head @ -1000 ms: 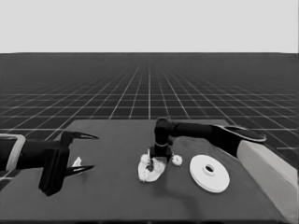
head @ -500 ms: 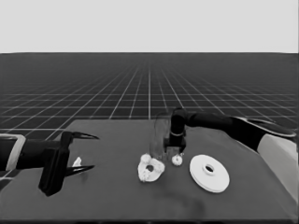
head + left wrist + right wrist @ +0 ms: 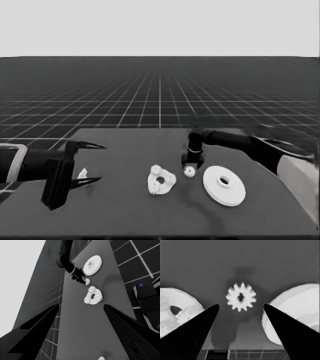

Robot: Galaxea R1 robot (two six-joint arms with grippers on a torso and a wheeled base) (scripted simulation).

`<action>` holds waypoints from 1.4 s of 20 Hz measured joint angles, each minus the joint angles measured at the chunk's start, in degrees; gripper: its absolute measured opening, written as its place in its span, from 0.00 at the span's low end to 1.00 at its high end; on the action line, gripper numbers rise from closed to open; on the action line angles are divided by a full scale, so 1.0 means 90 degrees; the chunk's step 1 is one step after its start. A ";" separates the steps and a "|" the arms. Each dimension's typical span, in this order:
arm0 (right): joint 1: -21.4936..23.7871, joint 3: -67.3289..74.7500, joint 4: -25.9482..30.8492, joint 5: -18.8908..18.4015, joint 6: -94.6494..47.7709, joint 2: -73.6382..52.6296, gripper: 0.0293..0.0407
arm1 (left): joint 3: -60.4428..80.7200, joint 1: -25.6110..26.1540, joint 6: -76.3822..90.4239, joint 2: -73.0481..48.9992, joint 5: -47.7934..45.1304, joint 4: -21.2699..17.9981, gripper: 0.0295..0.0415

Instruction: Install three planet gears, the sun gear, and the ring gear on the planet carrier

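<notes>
A loose small toothed gear (image 3: pixel 189 171) lies flat on the table between the smaller round part (image 3: pixel 161 181) and the larger round part (image 3: pixel 224 185). My right gripper (image 3: pixel 191 164) hangs just above this gear (image 3: pixel 240 299), open, with a finger on each side and nothing held. The smaller round part (image 3: pixel 172 310) has gears seated on it around its hole. The larger round part (image 3: pixel 295 312) lies bare. From the left wrist view, the gear (image 3: pixel 87 281) is under the right gripper (image 3: pixel 78 278). My left gripper (image 3: pixel 100 162) waits open over the table's left end.
A thin white piece (image 3: pixel 82 173) lies on the table by the left gripper's fingers, not held. In the left wrist view, dark machinery with blue lights (image 3: pixel 147 302) stands past the table's edge. The table's front edge runs close below the parts.
The right gripper has moved right, from over the smaller round part to over the loose gear beside it. The left arm has not moved.
</notes>
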 joint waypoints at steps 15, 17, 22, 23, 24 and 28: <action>-0.0393 -0.0441 -0.0293 0.0279 -0.0206 0.0169 0.17 | 0.0000 0.0000 0.0000 0.0000 0.0000 0.0000 0.75; -0.0394 -0.0441 -0.0293 0.0279 -0.0206 0.0169 0.17 | 0.0000 0.0000 0.0000 0.0000 0.0000 0.0000 0.75; 0.0632 0.0422 0.0526 -0.0355 0.0203 -0.0160 0.17 | 0.0000 0.0000 0.0000 0.0000 0.0000 0.0000 0.75; 0.0696 0.0434 0.0582 -0.0383 0.0208 -0.0164 0.17 | 0.0000 0.0000 0.0000 0.0000 0.0000 0.0000 0.75; 0.0731 0.0438 0.0615 -0.0399 0.0209 -0.0165 0.17 | 0.0000 0.0000 0.0000 0.0000 0.0000 0.0000 0.75; 0.0771 0.0439 0.0657 -0.0419 0.0208 -0.0165 0.17 | 0.0000 0.0000 0.0000 0.0000 0.0000 0.0000 0.75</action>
